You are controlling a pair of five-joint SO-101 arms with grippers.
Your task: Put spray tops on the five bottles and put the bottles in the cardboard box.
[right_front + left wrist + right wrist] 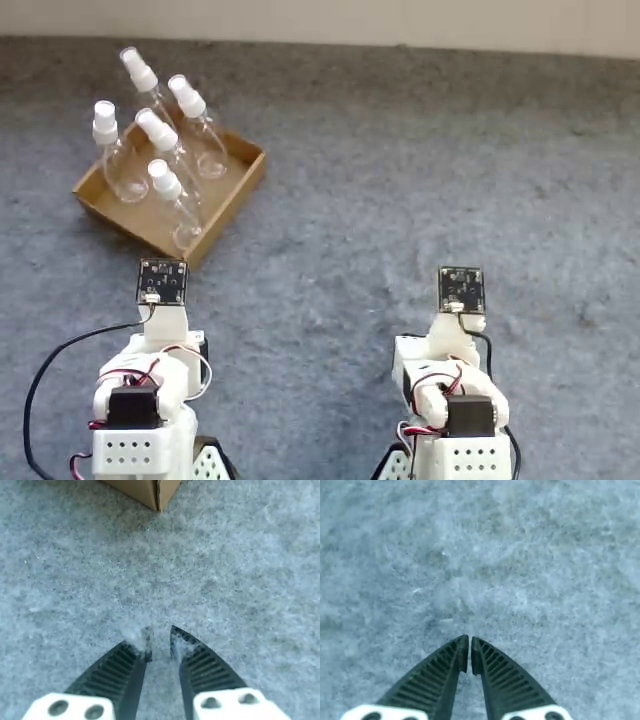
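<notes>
Grey felt-covered worktop (pixel 420 150) carried everything. The shallow brown cardboard box (pixel 228 205) sat toward the far-left corner, turned at an angle to the edges. One of its corners also showed in the left wrist view (pixel 150 490).

The white left arm (pixel 150 390) and white right arm (pixel 450 400) were both folded back at the near edge, the left one close to the box's near corner. I read that as a parked pose, since nothing was in the jaws of either.

Five clear plastic bottles with white spray tops (pixel 176 208) stood inside the box, close together and leaning slightly (every bottle looked capped, none lay outside). Judging by that layout, the task was done: tops on, bottles boxed.

The left gripper (pixel 160 642) pointed down at bare felt just short of the box. Its black ribbed jaws were slightly parted and held nothing. The right gripper (pixel 469 645) was over bare felt toward the near-right part of the worktop, tips pinched almost together and empty.

Neither tool had a load, which fits arms that have no further pick to make.
</notes>
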